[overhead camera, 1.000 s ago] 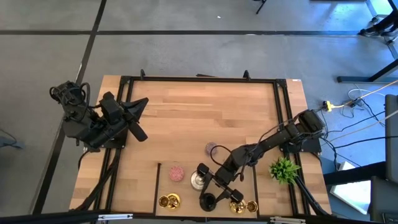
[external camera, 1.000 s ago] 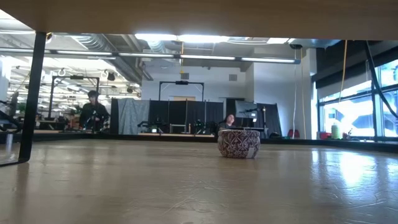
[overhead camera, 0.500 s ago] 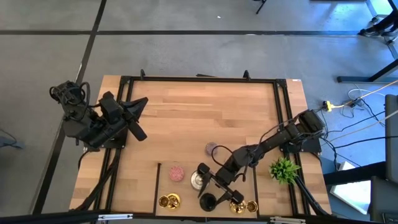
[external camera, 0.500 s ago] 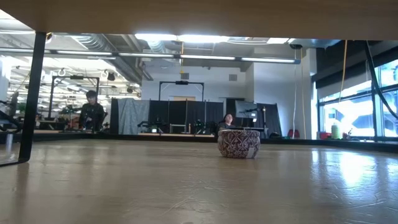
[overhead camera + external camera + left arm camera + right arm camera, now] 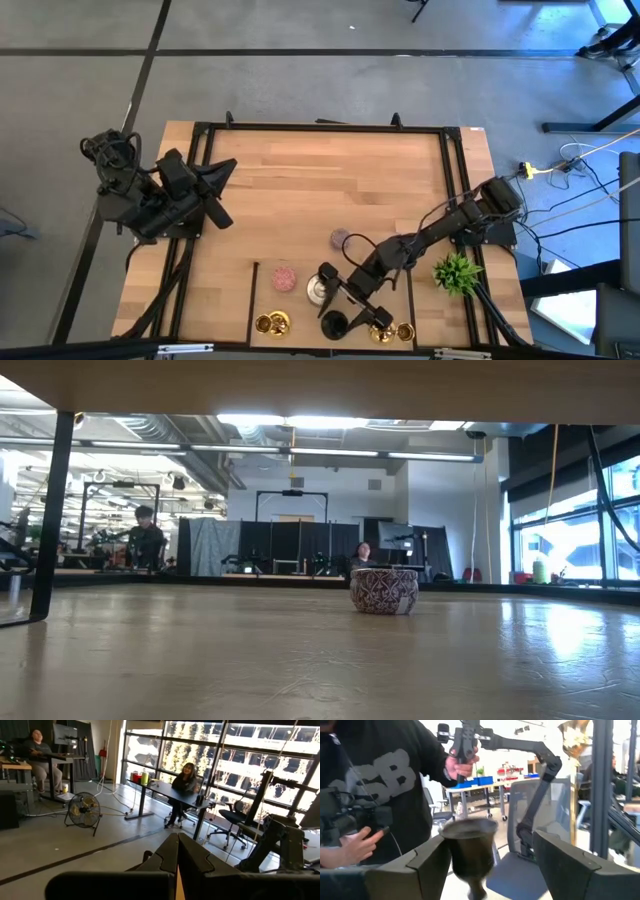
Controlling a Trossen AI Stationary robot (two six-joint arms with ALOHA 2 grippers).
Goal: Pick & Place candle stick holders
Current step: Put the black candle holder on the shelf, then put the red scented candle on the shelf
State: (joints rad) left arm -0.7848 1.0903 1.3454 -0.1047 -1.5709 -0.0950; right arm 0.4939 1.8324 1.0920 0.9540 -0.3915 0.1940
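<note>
My right gripper (image 5: 340, 312) is open near the table's near edge. Its fingers stand on either side of the black holder (image 5: 470, 851), which stands upright on its base (image 5: 333, 323), with a gap showing beside its cup. The silver holder (image 5: 318, 290), a pink one (image 5: 285, 277) and gold ones (image 5: 272, 323) (image 5: 380, 331) stand around it. A mauve holder (image 5: 340, 238) stands farther in and also shows in the low view (image 5: 384, 590). My left gripper (image 5: 222, 195) is shut and empty at the left edge, its fingers together in the left wrist view (image 5: 177, 855).
A green spiky plant (image 5: 456, 271) stands at the right edge beside my right arm. A thin dark strip (image 5: 254, 300) lies left of the holders. The far half of the wooden table (image 5: 330, 170) is bare. A person (image 5: 375, 795) stands just beyond the near edge.
</note>
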